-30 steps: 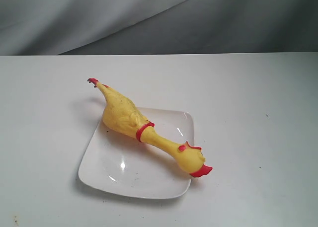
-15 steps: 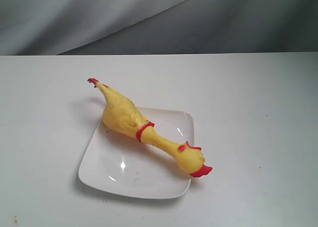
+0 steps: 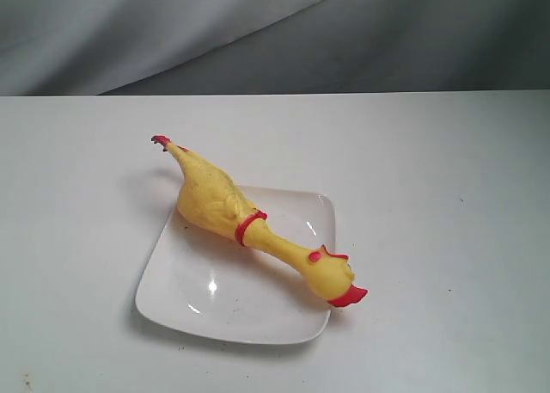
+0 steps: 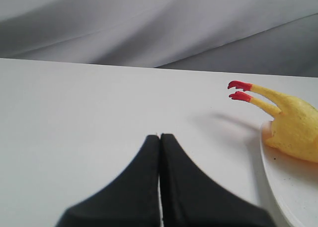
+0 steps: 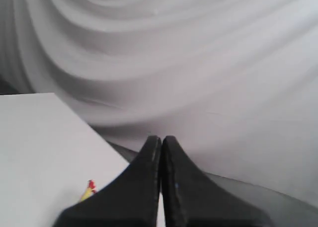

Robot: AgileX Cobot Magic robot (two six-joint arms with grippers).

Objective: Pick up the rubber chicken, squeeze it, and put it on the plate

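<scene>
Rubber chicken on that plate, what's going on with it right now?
Nothing is holding it. The rubber chicken lies diagonally across the plate, its feet and beak poking past the rim. The left gripper and right gripper are both shut, empty and clear of it, so the placing looks done.

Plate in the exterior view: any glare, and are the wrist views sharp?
Exterior view: small bright glints on the plate, chicken sharp with a soft shadow. Left wrist view: left gripper blurred, the chicken's feet crisp. Right wrist view: right gripper soft.
</scene>
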